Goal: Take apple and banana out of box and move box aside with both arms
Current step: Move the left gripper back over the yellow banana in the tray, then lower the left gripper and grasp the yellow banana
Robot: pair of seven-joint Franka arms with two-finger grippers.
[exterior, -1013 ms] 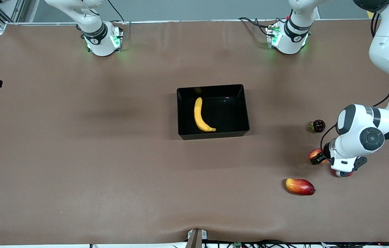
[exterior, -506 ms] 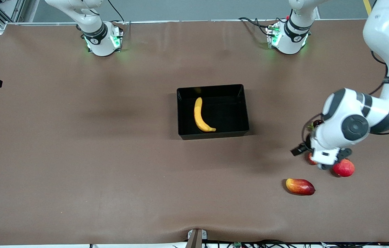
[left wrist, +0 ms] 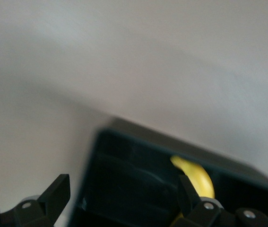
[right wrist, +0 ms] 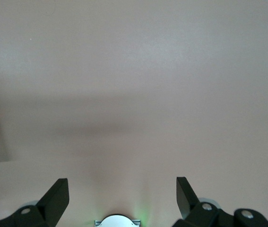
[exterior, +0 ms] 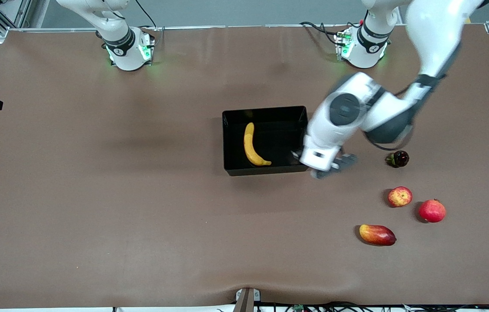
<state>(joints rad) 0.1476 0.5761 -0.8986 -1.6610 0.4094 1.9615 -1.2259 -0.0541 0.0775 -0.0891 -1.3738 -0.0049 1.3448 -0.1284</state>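
The black box sits mid-table with the yellow banana lying in it. The small red-and-yellow apple rests on the table toward the left arm's end, apart from both grippers. My left gripper hangs open and empty over the box's corner at the left arm's end. In the left wrist view its fingers straddle the box's wall, with the banana showing inside. My right gripper is open and empty above bare table near its own base, where the arm waits.
Close to the apple lie a larger solid-red round fruit, an oblong red-yellow mango nearer the front camera, and a small dark fruit farther from it. The arm bases stand along the table's far edge.
My left arm has swung from over the apple to the box's corner, empty. The apple stays on the table where it was. The right arm has not moved.
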